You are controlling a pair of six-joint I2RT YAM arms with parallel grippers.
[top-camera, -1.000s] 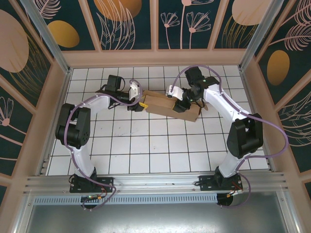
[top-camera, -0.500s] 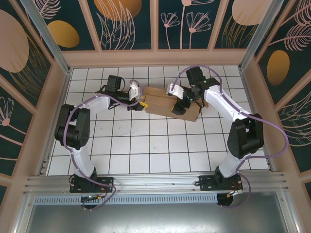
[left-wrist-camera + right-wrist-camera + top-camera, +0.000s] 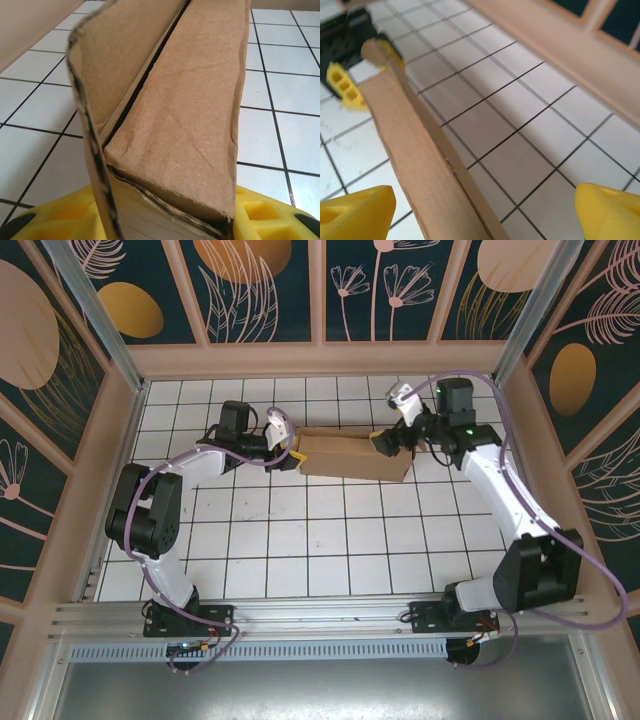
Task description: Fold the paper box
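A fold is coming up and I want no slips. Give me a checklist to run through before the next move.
1. Left claw gripping box end: ok.
2. Right claw open: ok.
3. Box edge between right claw's fingers: ok, though off-centre.
4. Box closed flush: not ok, it gapes open lengthwise.
5. Box flat on table: cannot tell.

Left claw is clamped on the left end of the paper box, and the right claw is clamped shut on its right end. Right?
No. The right claw is open wide at the right end of the paper box, not clamped: the right wrist view shows its fingers far apart. The left claw is clamped on the left end.
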